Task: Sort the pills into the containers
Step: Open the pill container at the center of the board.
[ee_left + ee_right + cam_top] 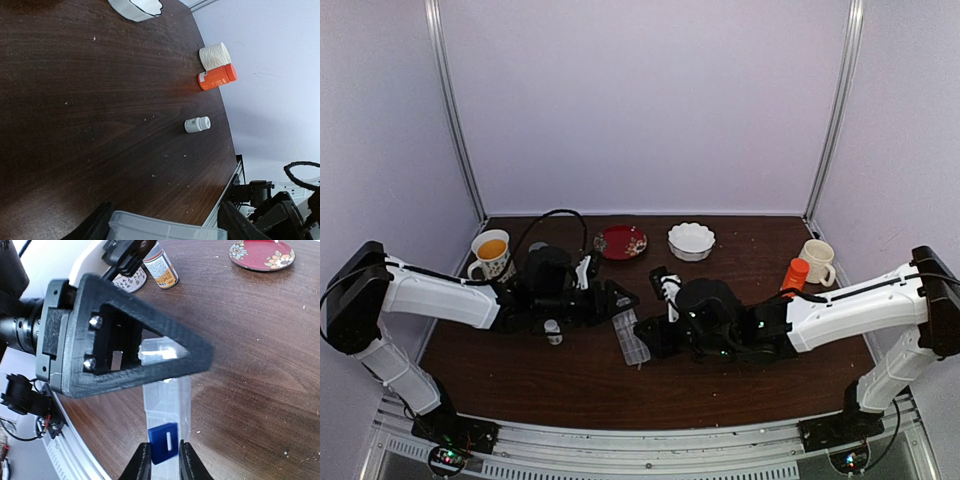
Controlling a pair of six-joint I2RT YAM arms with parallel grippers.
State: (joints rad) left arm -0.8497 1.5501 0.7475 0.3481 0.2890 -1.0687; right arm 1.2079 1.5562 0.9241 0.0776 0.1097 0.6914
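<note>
The clear pill box is held above the table between the two arms. My left gripper is at its far end; in the left wrist view the box spans the gap and touches both fingers. My right gripper is shut on the blue clasp at the middle of the box's right side. Tiny whitish specks dot the table, too small to tell whether they are pills. No pills show in the cells.
A white scalloped bowl, a red plate, a mug of orange drink, a cream mug and an orange bottle stand at the back. A small white bottle stands under the left arm.
</note>
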